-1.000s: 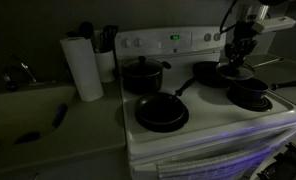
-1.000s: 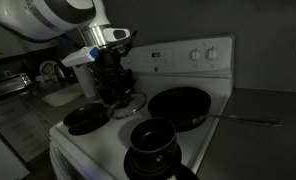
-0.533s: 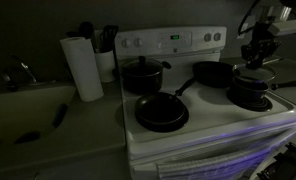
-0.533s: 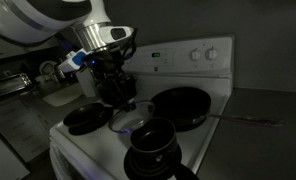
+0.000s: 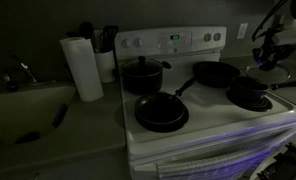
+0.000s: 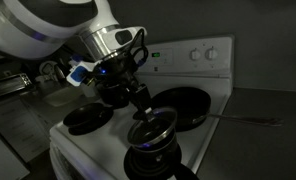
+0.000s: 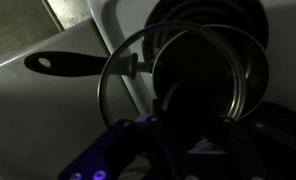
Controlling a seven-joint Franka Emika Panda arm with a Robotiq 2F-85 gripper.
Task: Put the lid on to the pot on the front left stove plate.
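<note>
The gripper [image 6: 142,108] of the 1 arm pinches the lid [image 6: 153,128], its fingers partly open around its grip; the exact grip point is lost in shadow. The lid hangs tilted in the air just above the pot [image 6: 153,155], not seated on it. In an exterior view the lid [image 5: 269,70] and the pot [image 5: 250,96] are clearly apart. The pot stands at a front corner of the white cooker [image 5: 203,138]. In the wrist view the lid's rim rings the dark pot mouth below. Also on the cooker are a wide pan [image 5: 161,112] at the other front corner, another pan [image 5: 216,72] behind the pot, and a taller pot [image 5: 141,75]. 1 paper towel roll [image 5: 85,68] stands beside the cooker.
</note>
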